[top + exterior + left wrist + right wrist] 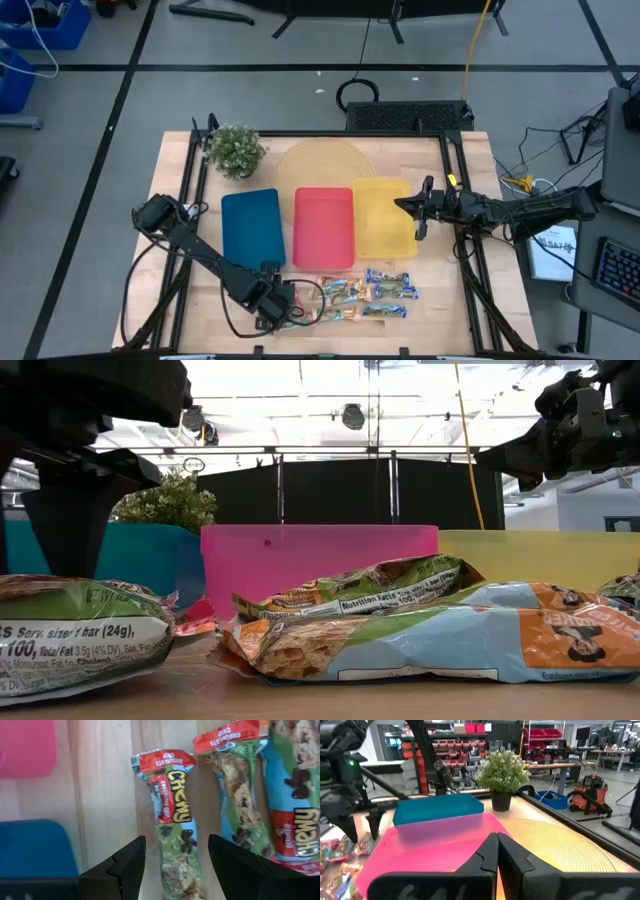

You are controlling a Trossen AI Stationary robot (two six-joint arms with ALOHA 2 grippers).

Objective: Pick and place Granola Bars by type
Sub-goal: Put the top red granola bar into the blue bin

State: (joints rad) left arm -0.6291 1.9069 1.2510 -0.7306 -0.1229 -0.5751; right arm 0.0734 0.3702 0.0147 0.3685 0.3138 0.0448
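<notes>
Several granola bars lie flat in a cluster by the table's near edge, in front of the red and yellow trays; most wrappers show red, green and blue. My left gripper is at the cluster's left end. In the left wrist view it is open, with one finger on each side of a red-green bar that lies flat on the wood; no touch shows. My right gripper hovers shut over the yellow tray, seen shut in its wrist view.
Blue tray, red tray and yellow tray stand side by side mid-table. A potted plant and a round yellow mat sit behind them. Two more bars lie close beside the straddled one.
</notes>
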